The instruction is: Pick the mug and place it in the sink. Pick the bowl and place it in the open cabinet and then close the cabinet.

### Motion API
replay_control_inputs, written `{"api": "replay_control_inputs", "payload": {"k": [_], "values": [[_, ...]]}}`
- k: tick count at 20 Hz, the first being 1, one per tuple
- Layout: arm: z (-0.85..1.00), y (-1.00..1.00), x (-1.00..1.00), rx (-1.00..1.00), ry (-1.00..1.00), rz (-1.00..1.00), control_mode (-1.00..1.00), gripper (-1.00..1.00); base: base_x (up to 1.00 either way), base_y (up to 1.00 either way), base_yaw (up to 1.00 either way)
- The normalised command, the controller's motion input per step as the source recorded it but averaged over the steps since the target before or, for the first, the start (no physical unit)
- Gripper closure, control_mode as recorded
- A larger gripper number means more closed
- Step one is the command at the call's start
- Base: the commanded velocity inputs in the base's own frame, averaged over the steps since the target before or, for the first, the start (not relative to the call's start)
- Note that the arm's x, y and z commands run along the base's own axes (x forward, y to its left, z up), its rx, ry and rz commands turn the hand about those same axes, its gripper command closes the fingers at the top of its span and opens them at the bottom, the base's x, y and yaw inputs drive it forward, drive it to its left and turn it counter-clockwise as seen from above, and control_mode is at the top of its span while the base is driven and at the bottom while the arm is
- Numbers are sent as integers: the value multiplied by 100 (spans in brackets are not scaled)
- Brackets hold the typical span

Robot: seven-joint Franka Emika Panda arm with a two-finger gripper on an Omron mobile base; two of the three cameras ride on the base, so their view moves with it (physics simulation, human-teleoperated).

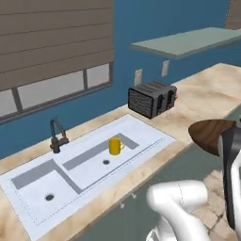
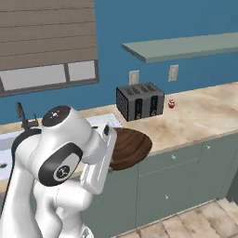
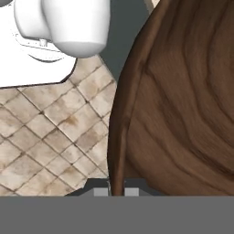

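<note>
Wooden and dark, the bowl (image 2: 131,148) sat in the middle of the right base view, lifted off the counter (image 2: 200,116) and out past its front edge, over the lower cupboards. In the hand view I saw its rim (image 3: 117,151) pinched between the two fingertips at the bottom of the frame, so I judged the gripper (image 3: 117,191) pressed together on the rim, with tiled floor (image 3: 50,137) showing to the left behind it. In the left base view the bowl (image 1: 209,134) peeked in at the right edge, beside the arm.

The yellow mug (image 1: 114,146) stood upright in the right-hand basin of the sink (image 1: 141,132), left of centre in the left base view, near the drain hole. I counted that half of the job as finished.

What remained, as I judged it: carry the bowl up into the open cabinet, let go, then swing the door shut. A grey-green slab (image 1: 188,42) jutted out at the upper right above the toaster (image 1: 151,98); I could not tell whether it belonged to that cabinet.
</note>
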Motion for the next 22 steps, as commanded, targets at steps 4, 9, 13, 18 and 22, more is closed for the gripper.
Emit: {"api": "replay_control_inputs", "payload": {"k": [4, 9, 13, 18, 22], "values": [[0, 0, 0, 0, 0, 0, 100, 100, -22, 3, -84], [0, 0, 0, 0, 0, 0, 100, 100, -29, 0, -81], [0, 0, 0, 0, 0, 0, 100, 100, -19, 0, -74], [0, 0, 0, 0, 0, 0, 100, 100, -2, 0, -71], [0, 0, 0, 0, 0, 0, 100, 100, 0, 0, -75]]}}
